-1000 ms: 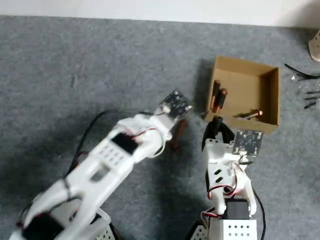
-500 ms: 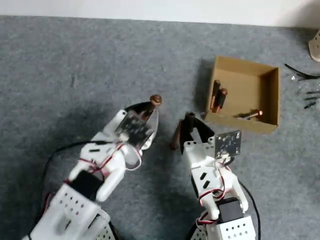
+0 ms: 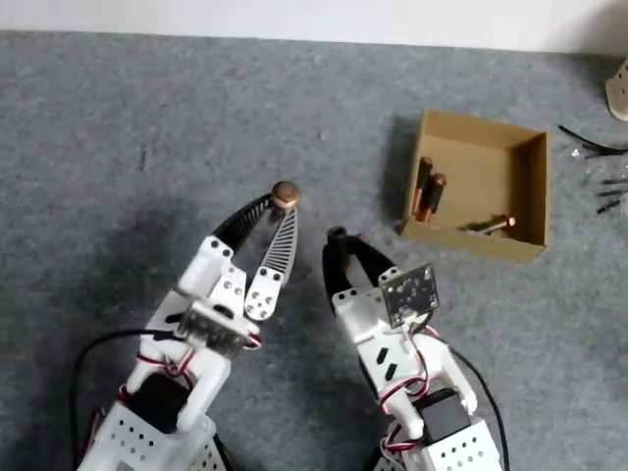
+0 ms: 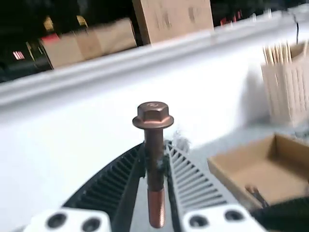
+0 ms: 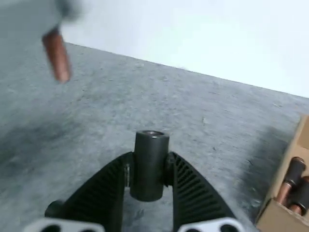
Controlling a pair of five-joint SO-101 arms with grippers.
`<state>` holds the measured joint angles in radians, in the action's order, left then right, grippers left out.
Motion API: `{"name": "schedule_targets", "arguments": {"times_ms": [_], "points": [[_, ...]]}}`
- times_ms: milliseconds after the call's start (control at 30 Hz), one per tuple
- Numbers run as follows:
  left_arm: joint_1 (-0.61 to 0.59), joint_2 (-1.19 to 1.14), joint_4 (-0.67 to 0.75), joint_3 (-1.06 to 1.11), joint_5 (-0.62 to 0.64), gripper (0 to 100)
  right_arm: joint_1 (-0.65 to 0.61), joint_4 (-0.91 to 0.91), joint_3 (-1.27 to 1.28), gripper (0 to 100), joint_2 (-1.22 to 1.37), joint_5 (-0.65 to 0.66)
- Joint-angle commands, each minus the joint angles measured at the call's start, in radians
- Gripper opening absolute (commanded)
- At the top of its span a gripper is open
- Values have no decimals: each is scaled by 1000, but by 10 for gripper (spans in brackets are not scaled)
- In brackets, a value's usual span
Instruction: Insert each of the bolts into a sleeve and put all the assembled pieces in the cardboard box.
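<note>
My left gripper (image 3: 278, 209) (image 4: 155, 164) is shut on a copper bolt (image 4: 153, 154), held upright with its hex head (image 3: 286, 193) on top. A short way to its right, my right gripper (image 3: 340, 247) (image 5: 148, 169) is shut on a black sleeve (image 5: 148, 163) (image 3: 338, 238), standing upright with its open bore facing up. In the right wrist view the bolt's threaded end (image 5: 56, 54) hangs beside and above the sleeve. The cardboard box (image 3: 532, 186) lies on the grey carpet at the right and holds several assembled pieces (image 3: 428, 191).
Grey carpet (image 3: 147, 128) covers the table up to a white wall at the back. Thin black scraps (image 3: 599, 167) lie right of the box. Open carpet stretches left and behind both grippers.
The left arm pulled back and lifted the bolt upright. The right arm swung left away from the box, now holding the sleeve up close to the bolt.
</note>
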<state>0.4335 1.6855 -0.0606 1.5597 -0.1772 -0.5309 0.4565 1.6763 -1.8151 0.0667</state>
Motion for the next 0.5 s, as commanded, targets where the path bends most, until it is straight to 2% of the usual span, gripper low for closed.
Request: {"name": "schedule_targets", "arguments": {"times_ms": [0,333,467], "points": [[-1,56,78,5,2,7,-19,-54,93,5,-22,17],[2,93,86,8,5,7,-19,-102,93,5,-22,12],[71,93,84,27,43,7,-19,-139,93,5,-24,11]]}}
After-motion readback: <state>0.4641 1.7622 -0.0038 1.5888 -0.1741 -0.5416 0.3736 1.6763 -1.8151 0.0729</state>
